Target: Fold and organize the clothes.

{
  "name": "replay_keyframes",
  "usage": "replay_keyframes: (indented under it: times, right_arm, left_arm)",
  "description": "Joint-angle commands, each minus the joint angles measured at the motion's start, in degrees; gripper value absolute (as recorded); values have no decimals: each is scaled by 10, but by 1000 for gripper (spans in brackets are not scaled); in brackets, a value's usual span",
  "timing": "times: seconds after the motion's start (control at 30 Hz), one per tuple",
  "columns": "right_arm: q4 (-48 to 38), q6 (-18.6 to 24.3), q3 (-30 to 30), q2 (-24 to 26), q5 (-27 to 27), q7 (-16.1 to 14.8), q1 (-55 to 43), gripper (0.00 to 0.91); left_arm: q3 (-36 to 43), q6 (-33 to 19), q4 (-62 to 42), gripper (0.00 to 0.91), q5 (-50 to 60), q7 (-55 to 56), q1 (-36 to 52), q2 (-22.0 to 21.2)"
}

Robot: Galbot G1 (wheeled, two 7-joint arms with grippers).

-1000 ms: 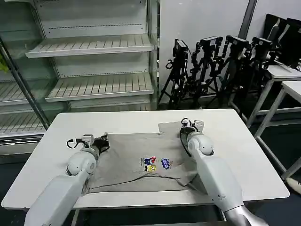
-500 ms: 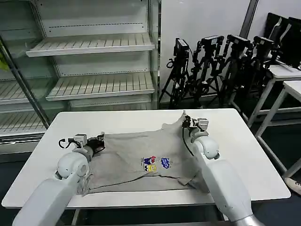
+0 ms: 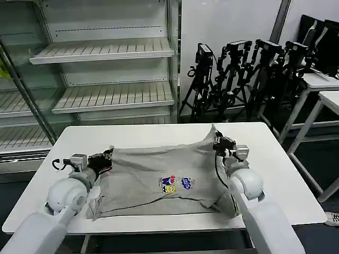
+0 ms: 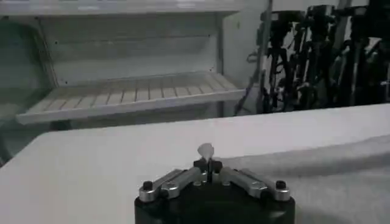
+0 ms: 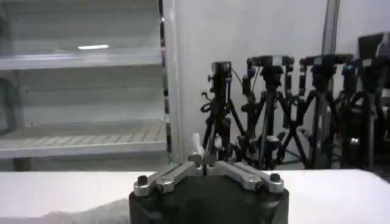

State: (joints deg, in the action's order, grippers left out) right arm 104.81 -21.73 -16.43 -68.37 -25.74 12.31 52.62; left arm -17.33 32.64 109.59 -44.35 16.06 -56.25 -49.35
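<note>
2 grippers, left gripper (image 3: pixel 108 154) and right gripper (image 3: pixel 217 136), pinch the shirt (image 3: pixel 164 180) at its far corners, now spread wider apart; cloth lies tauter, ready for folding.

The head camera is looking forward and down from above the near edge of the tabletop (image 3: pixel 159 135). Each wrist camera is sitting low behind its own pincer, facing far across the tabletop. All three are sharing the far shelving (image 3: pixel 106 53) and tripods (image 5: pixel 268 115).
</note>
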Motion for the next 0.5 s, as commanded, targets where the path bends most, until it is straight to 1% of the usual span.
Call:
replay_keyframes:
  times: [0.03,0.2,0.3,0.47,0.5]
  right_arm:
    - [100,19,-46,10,51,-15,158,0]
    - [106,18,-52,-1,66,-16,187,0]
    - [108,16,-53,-7,75,-15,209,0]
    - [99,-5,-49,-13,83,-11,223,0]
    - [98,-18,-47,-15,82,-9,225,0]
  left_arm:
    - [-35,-14,89,20,94,-24,-148,24]
    - [-39,-14,86,20,122,-34,-178,20]
    - [-41,-14,81,20,160,-41,-198,15]
    - [-43,-15,79,20,177,-45,-212,10]
    - [-44,-15,80,20,180,-46,-213,8]
